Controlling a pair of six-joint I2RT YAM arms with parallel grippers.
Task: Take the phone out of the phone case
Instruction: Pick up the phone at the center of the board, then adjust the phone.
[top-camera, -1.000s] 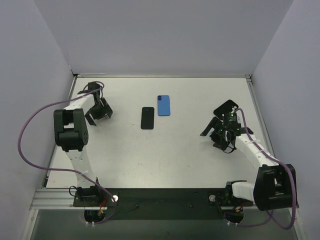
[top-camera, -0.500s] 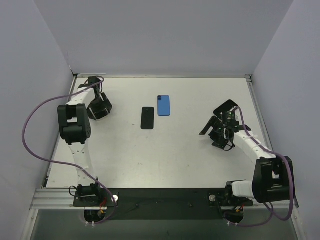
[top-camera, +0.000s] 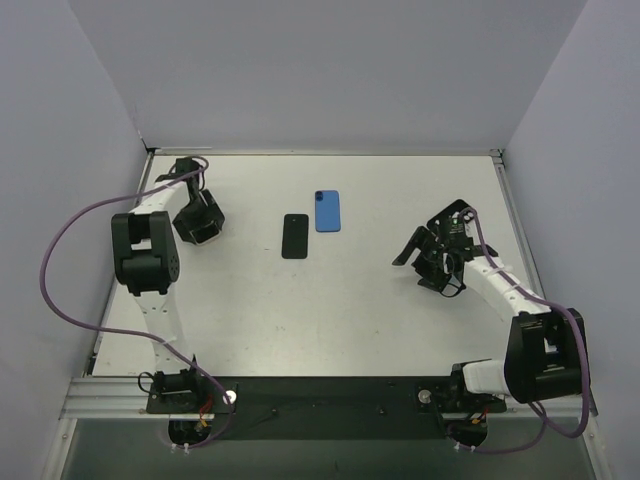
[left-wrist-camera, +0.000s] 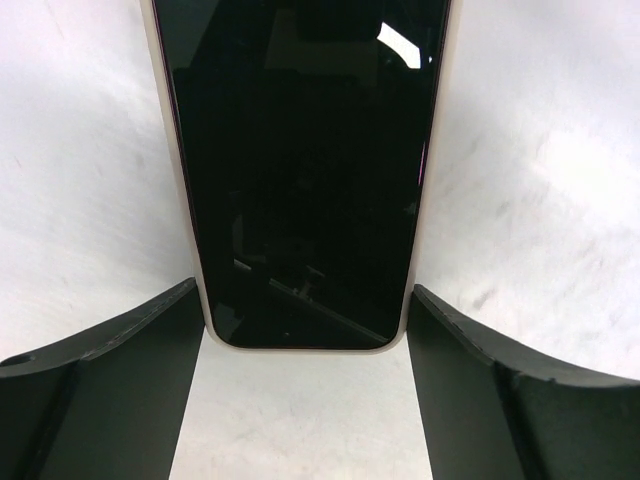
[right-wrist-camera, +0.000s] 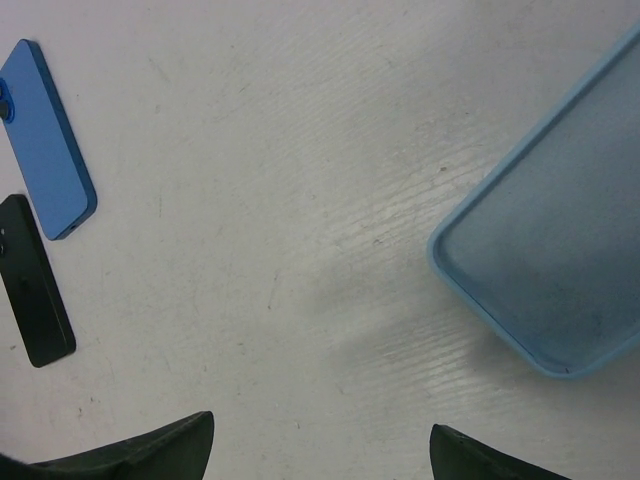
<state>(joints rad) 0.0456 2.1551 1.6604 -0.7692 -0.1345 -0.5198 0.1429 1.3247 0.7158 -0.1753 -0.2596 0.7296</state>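
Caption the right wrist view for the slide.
Right tool open above the table: empty light-blue case at right, blue phone and black phone at far left.

A white, faintly scuffed table (top-camera: 330, 320) sits inside a three-sided booth. Plain pale lavender walls rise from its far edge (top-camera: 320, 70), left edge (top-camera: 50, 200) and right edge (top-camera: 590, 150). A black strip (top-camera: 330, 395) and a metal rail (top-camera: 100, 400) run along the near edge. The light is soft and even.
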